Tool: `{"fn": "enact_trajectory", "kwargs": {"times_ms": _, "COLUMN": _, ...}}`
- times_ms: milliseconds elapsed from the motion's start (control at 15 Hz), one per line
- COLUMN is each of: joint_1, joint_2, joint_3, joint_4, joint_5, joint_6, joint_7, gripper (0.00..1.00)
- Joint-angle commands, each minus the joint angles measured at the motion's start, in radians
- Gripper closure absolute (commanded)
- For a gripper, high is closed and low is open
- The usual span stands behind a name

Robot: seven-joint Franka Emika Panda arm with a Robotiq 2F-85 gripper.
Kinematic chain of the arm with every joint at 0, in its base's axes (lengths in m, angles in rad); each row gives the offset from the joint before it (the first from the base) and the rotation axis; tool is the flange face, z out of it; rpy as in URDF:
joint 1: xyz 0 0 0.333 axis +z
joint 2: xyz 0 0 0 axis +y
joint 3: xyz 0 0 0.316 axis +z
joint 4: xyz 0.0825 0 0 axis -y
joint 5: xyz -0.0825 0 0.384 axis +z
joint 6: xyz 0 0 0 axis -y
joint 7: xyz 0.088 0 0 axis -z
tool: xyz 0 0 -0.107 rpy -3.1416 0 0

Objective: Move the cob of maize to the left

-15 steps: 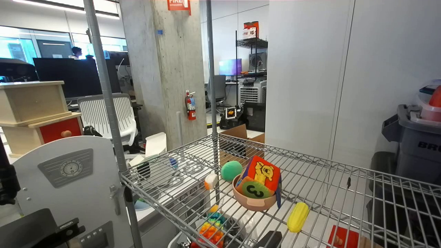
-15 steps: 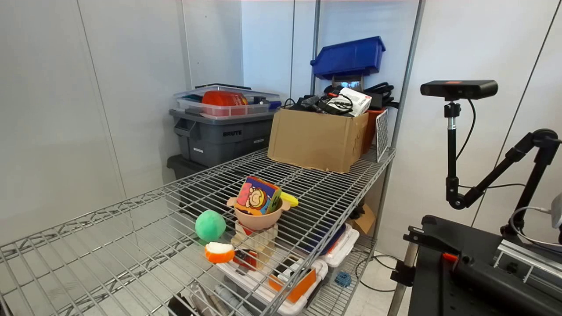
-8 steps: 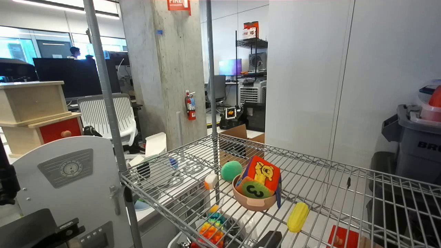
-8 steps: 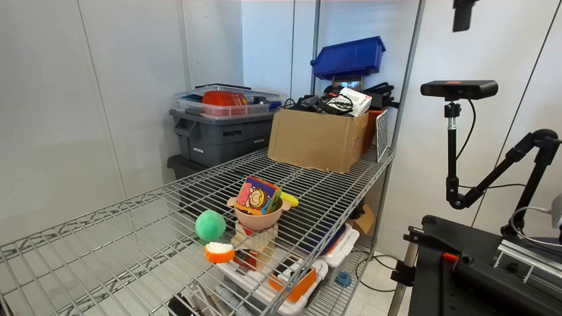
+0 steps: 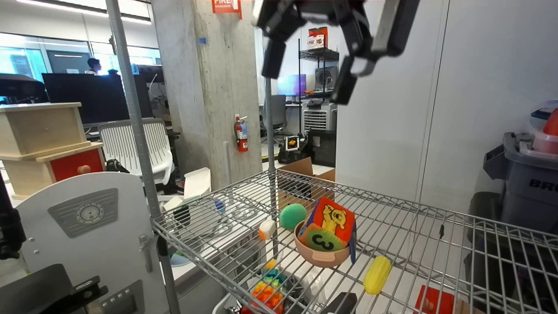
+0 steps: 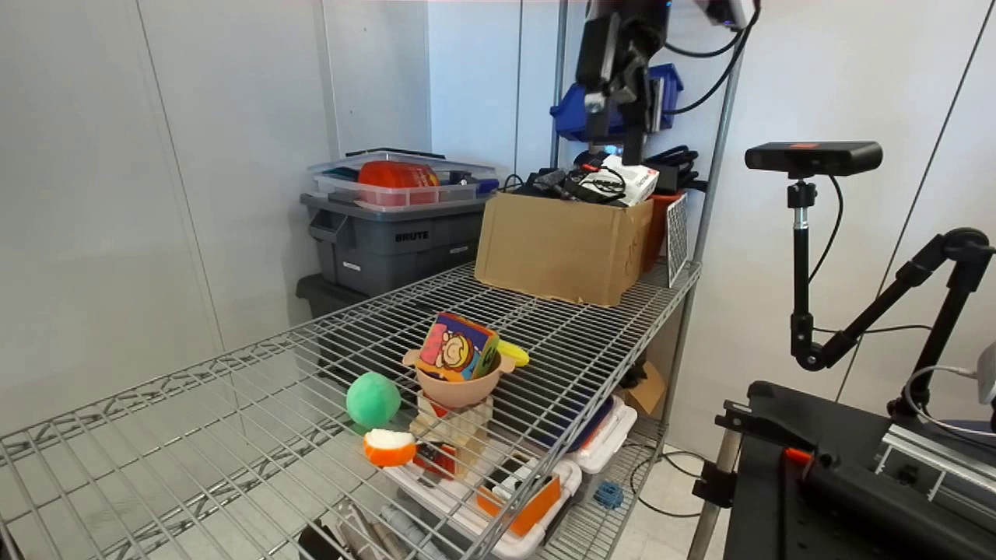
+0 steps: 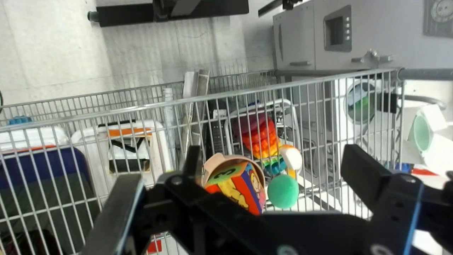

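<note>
Yellow cob (image 5: 377, 275) lies near bowl (image 5: 321, 258); gripper (image 5: 307, 83) higher, seemingly spread.

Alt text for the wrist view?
Open gripper above a wire shelf. A pink bowl holds a toy block marked 3, with a green ball and an orange-and-white toy nearby. Maize cob appears largely hidden by the gripper.

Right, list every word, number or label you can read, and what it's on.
"FIRE": red sign; smaller line below unreadable.
"BRUTE": gray bin.
"3": toy block in the bowl.
Too small or blurred: the bin's white labels, print on the white carton and red container, marks on the round dial.
</note>
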Motion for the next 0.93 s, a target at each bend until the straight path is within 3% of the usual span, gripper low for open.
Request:
{"fn": "enact_trajectory", "kwargs": {"times_ms": 0, "joint_1": -0.081, "joint_2": 0.245, "joint_3": 0.078, "joint_4": 0.205, "joint_5": 0.07, "joint_6": 0.089, "joint_7": 0.035, "gripper": 0.0}}
{"fn": "enact_trajectory", "kwargs": {"times_ms": 467, "joint_1": -0.185, "joint_2": 0.642, "joint_3": 0.139, "joint_4": 0.585, "joint_5": 0.013, "joint_6": 0.124, "joint_7": 0.23, "gripper": 0.0}}
{"fn": "enact_trajectory", "kwargs": {"times_ms": 867, "joint_1": -0.18, "joint_2": 0.929, "joint_3": 0.14, "joint_4": 0.875, "joint_5": -0.066, "joint_6": 0.117, "joint_7": 0.409, "gripper": 0.0}}
